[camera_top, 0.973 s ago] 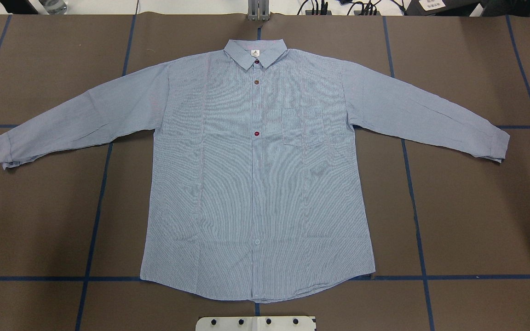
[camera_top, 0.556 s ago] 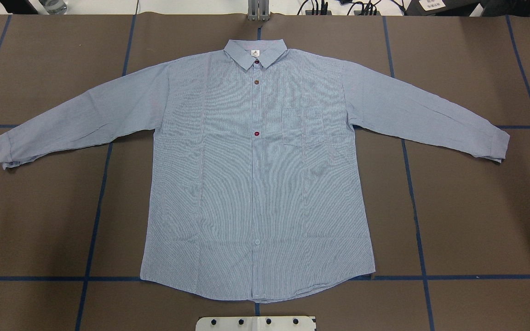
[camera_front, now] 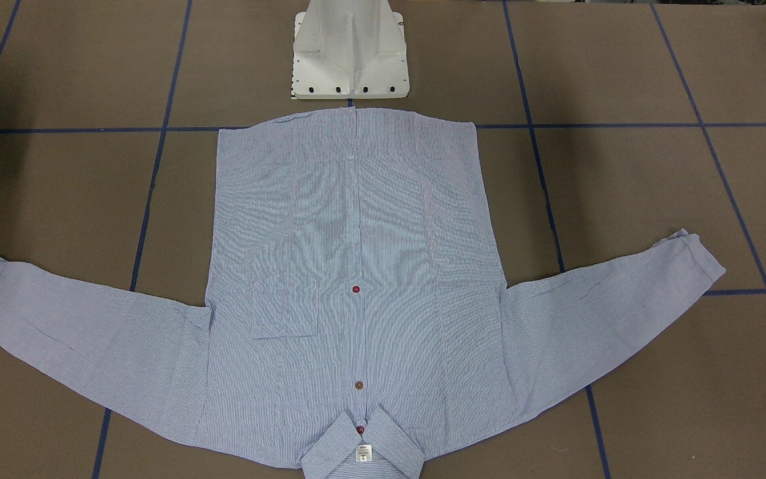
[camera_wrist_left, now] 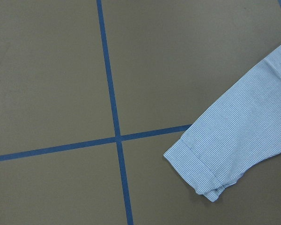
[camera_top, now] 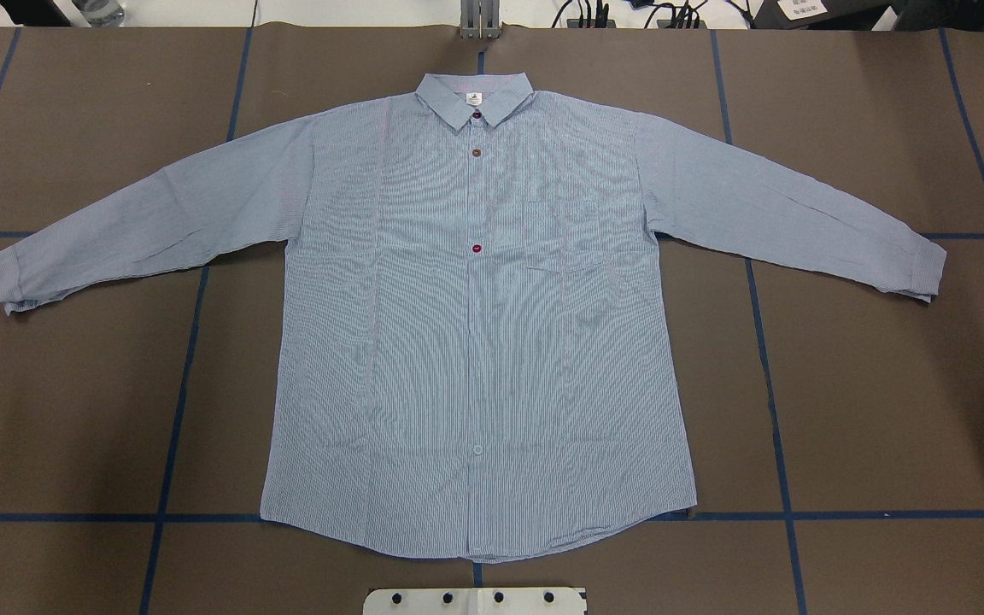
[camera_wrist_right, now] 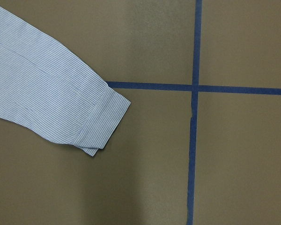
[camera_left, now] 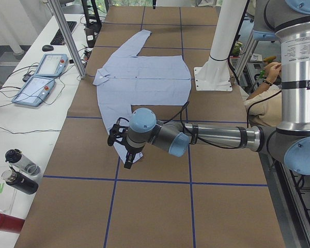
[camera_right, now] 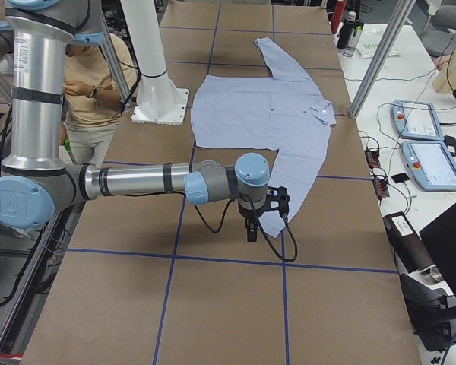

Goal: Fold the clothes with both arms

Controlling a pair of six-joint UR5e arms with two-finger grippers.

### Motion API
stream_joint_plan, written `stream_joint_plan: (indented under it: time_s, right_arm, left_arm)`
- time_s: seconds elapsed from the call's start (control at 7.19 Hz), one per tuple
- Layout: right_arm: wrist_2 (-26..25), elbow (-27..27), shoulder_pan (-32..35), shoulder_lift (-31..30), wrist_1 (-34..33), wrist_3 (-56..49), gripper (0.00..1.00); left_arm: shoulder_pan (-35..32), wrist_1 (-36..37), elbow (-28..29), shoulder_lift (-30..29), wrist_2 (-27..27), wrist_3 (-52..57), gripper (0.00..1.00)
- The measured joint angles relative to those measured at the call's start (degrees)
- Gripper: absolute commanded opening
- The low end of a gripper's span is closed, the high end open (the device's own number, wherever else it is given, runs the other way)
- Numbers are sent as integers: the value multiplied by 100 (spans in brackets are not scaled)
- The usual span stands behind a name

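Shirt flat on table, hem nearest pedestal

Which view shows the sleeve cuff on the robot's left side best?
Left wrist-mounted: the cuff fills the lower right, close enough to see its stripes and folded corner. Overhead and front-facing views show it whole but small. In exterior left the left arm partly hides it; exterior right shows it far off.

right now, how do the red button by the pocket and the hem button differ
The red button is dark; the hem button is pale, blending into the shirt. The red button sits at pocket height, the hem button far lower. Both lie on the placket.
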Motion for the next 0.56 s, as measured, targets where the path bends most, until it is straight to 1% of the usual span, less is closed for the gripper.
stream_joint_plan:
  time_s: [0.28,0.56]
  right_arm:
    - [14,-358,-126,15,581,8,99]
    - [8,-948,-444,174,1288,268,98]
  left_arm:
    - [3,-5,-4,-2,-7,-16,100]
    - [3,-6,-19,-3,-5,-18,100]
